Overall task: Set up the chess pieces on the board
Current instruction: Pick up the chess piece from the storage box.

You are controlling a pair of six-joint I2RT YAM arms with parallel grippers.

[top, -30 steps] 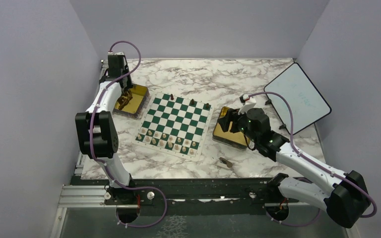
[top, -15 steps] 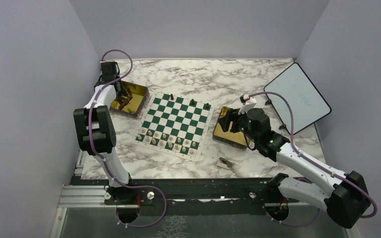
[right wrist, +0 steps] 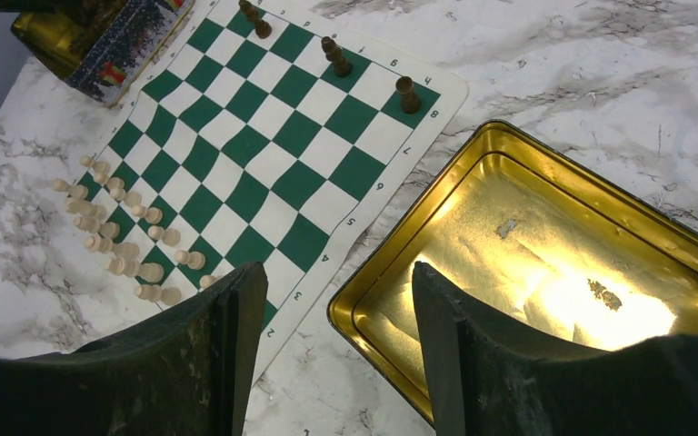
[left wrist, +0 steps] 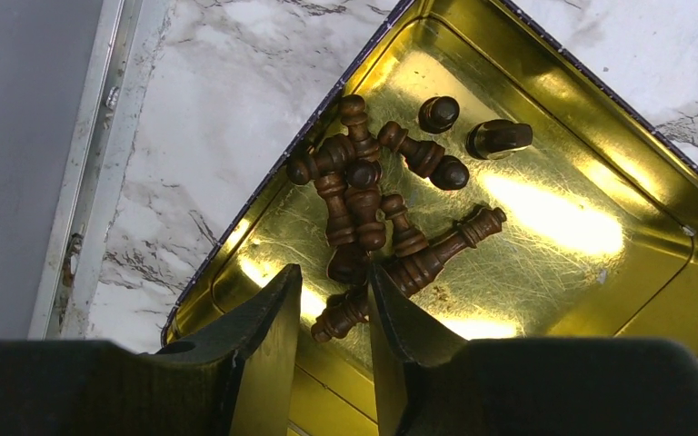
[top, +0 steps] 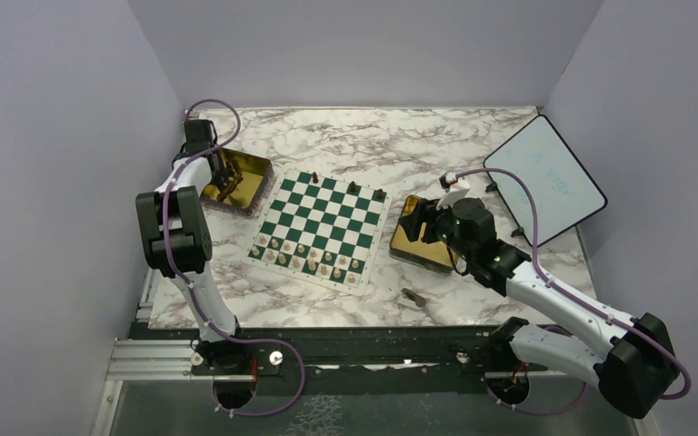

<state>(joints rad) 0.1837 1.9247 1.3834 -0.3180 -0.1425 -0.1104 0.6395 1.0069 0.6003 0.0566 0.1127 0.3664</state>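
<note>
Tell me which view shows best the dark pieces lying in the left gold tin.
The left wrist view: the dark pieces lie heaped in the gold tin, shapes clear. The top view shows only a small dark clump. The right wrist view shows just that tin's outer wall and a bit of its gold inside.

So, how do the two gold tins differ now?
The left tin holds a heap of dark brown chess pieces; the right tin shows none. The left tin lies left of the board, the right tin on its right. Both are gold, rectangular and without lids.
</note>
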